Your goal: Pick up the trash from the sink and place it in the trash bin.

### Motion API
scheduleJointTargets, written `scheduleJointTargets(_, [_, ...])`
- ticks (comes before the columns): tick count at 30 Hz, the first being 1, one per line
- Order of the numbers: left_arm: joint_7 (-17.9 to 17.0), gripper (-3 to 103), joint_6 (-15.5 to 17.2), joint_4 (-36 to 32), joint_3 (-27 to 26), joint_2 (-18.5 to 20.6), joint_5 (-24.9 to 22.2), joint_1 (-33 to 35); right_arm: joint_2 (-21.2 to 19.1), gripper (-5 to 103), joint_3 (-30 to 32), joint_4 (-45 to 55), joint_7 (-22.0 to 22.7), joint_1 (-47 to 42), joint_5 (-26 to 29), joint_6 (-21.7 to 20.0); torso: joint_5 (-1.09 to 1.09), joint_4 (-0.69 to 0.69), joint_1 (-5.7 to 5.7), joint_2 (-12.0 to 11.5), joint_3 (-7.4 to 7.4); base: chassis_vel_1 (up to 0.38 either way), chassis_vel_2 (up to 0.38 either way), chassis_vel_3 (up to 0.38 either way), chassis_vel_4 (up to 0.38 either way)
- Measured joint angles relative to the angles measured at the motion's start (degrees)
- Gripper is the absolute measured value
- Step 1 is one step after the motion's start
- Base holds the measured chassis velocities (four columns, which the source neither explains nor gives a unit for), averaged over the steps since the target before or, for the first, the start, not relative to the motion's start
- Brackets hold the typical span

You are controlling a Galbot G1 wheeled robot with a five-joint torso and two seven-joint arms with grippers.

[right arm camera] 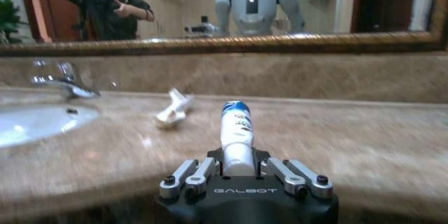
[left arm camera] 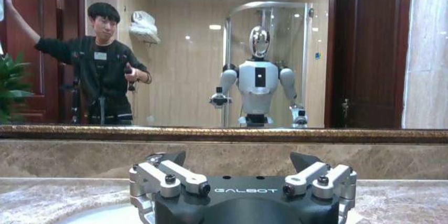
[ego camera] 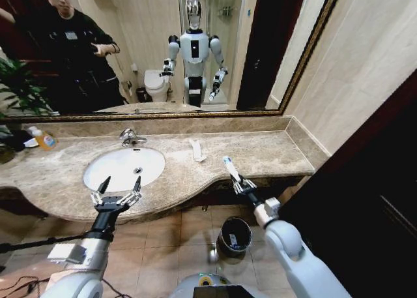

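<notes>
R gripper (right arm camera: 238,169) fingers clamp white tube (right arm camera: 236,129); L gripper (ego camera: 117,190) spread wide, nothing held, over sink (ego camera: 98,177) rim.

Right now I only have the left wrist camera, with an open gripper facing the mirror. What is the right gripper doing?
Observer: The right gripper is shut on a white tube with blue print, above the counter edge.
Operator: Where is the trash bin?
Observer: The trash bin stands on the floor below the counter.
Operator: Anything in the sink?
Observer: The sink looks empty; a white packet lies on the counter beside it.
</notes>
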Motion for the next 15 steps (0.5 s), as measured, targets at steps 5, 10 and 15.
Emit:
scheduleJointTargets(5, [0.0,100,0.0,0.0,0.0,0.0,0.0,0.0,0.6,25,1.5,-5.3,-1.9,-4.3,-1.4,5.6,0.00,0.00,0.00,0.0,0.00,0.000,0.000,0.000,0.000])
scheduleJointTargets(10, [0.0,100,0.0,0.0,0.0,0.0,0.0,0.0,1.8,25,-0.2,-12.5,-1.6,-5.5,-1.3,7.9,0.00,0.00,0.00,0.0,0.01,0.000,0.000,0.000,0.000])
scheduleJointTargets(15, [0.0,100,0.0,0.0,0.0,0.0,0.0,0.0,3.1,25,-1.7,-23.7,-1.0,-2.3,-4.9,10.0,0.01,0.01,0.00,0.0,0.01,0.000,0.000,0.000,0.000])
